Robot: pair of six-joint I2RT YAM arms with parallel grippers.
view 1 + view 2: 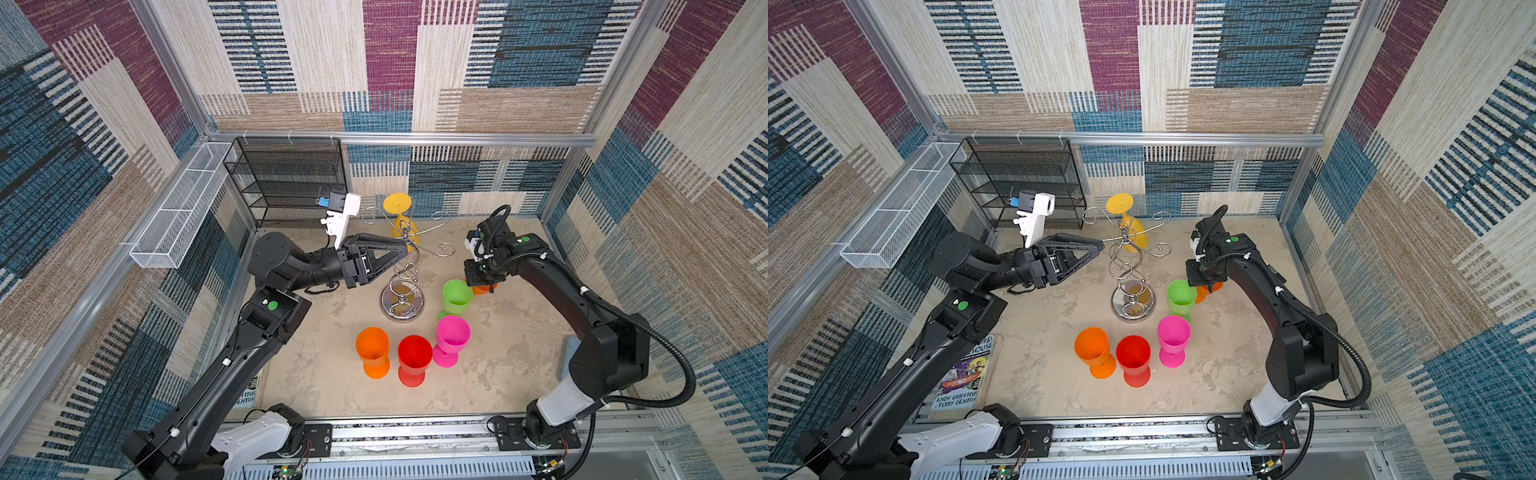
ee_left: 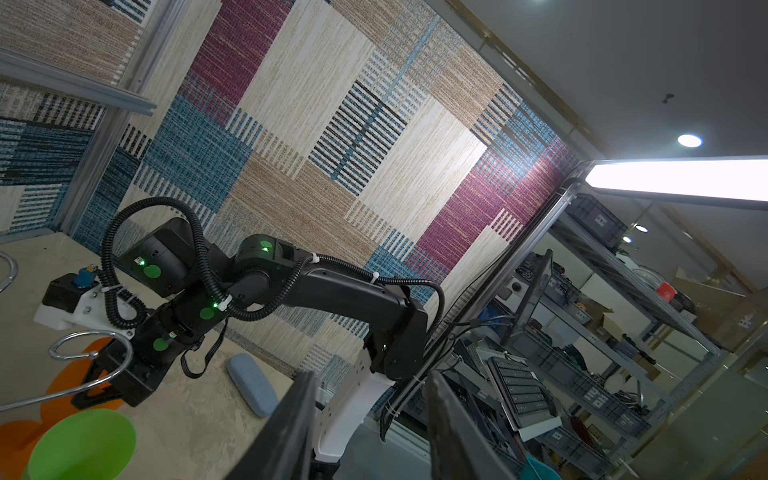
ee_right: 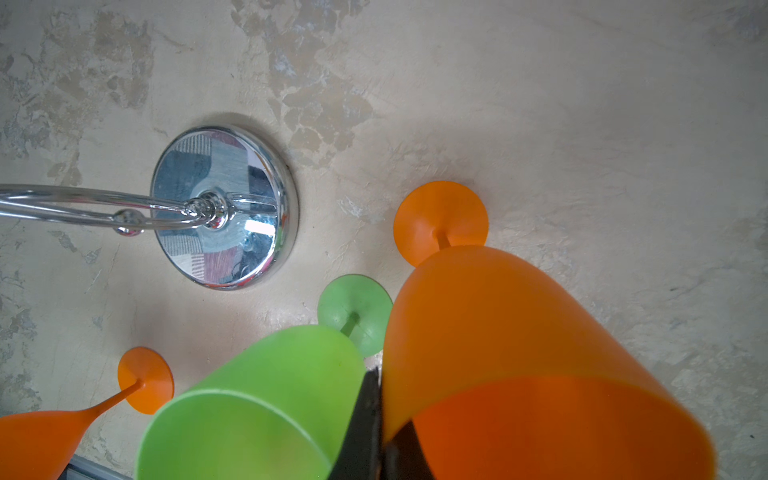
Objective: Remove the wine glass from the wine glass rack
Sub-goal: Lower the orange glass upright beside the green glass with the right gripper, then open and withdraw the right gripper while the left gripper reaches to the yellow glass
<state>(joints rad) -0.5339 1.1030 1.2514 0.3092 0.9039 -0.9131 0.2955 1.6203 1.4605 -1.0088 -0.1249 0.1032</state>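
Right claw (image 3: 384, 432) fills the near edge of the right wrist view, pinched shut on the rim of the orange glass (image 3: 519, 353), one finger outside the wall, one inside. That glass stands upright on the bench (image 3: 582, 124), just beside the green glass (image 3: 257, 395). Rack (image 1: 402, 307) stands mid-bench. Yellow glass (image 1: 1138, 239) hangs upside down, foot up, from a rear arm of the rack. Left claw (image 1: 404, 246) is part open with nothing between its fingers, tip in the air well above the rack's curled top and nearer the front, clear of the wire. Front orange glass (image 1: 372, 347), red glass (image 1: 414, 355) and pink glass (image 1: 453, 332) stand upright in front of the rack.
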